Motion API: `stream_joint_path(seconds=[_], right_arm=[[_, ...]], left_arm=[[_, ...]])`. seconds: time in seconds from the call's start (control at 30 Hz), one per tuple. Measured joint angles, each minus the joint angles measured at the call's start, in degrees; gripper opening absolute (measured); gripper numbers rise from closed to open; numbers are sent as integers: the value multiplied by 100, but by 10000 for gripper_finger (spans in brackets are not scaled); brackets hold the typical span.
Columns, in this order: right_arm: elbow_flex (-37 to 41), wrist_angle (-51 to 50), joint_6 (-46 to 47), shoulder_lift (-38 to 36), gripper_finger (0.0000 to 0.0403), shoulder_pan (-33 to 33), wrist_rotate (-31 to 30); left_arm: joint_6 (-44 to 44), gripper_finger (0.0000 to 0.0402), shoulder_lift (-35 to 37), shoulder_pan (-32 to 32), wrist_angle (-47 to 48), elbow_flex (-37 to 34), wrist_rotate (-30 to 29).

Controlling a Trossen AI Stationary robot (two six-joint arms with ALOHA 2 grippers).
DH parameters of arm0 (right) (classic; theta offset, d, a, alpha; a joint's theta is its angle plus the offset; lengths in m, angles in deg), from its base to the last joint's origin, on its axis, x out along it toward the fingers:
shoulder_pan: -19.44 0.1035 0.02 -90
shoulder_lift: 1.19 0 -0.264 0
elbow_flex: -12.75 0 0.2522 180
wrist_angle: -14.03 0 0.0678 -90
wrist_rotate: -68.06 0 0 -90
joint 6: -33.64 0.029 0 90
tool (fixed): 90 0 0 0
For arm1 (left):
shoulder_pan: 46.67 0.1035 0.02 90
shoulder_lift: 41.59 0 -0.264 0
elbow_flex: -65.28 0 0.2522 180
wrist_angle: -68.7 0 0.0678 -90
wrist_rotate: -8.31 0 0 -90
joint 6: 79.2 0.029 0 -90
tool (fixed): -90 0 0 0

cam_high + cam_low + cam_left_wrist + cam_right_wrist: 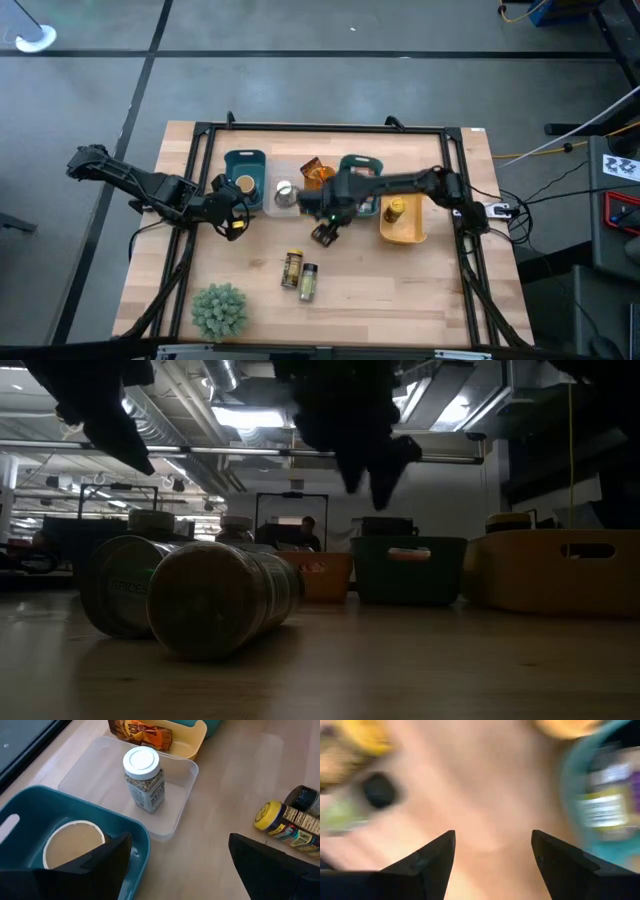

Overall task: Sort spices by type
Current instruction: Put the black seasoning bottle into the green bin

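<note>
Two spice jars [299,274] lie on their sides on the bare wood near the table's middle, one with a yellow lid [265,815] and one with a dark lid [302,797]. A tan-lidded jar [74,842] stands in the left teal tray [244,172]. In the clear tray [100,775] stands a white-lidded jar [144,777]. A brown-orange packet [314,171] sits in a small orange tray, and a yellow jar [395,210] in the yellow tray [410,232]. My left gripper [232,216] hovers open beside the left teal tray. My right gripper [325,232] hangs open, pointing down over bare wood, far of the lying jars.
A second teal tray [360,170] stands between the small orange tray and the yellow one. A green bushy plant [220,308] sits at the near left. A black frame [320,128] rims the table. Bare wood lies open at the near right.
</note>
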Motion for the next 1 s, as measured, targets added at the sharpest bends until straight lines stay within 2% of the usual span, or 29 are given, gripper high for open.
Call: stream_joint_path(seconds=[0.17, 0.33, 0.57, 0.77, 1.0], right_arm=[[0, 972, 1775, 0, 262, 648, -208], [0, 1396, 3715, 0, 262, 1186, -602], [2, 1547, 5370, 25, 262, 1820, -1477], [7, 1990, 5821, 240, 262, 2130, -1972], [7, 2558, 5831, 674, 262, 2189, -1933]], left_arm=[[176, 318, 0, 1, 4, 0, 0], [178, 318, 0, 1, 6, 0, 0], [169, 318, 0, -1, 8, 0, 0], [300, 318, 1, 1, 26, -2, 2], [874, 318, 13, 1, -14, -4, 3]])
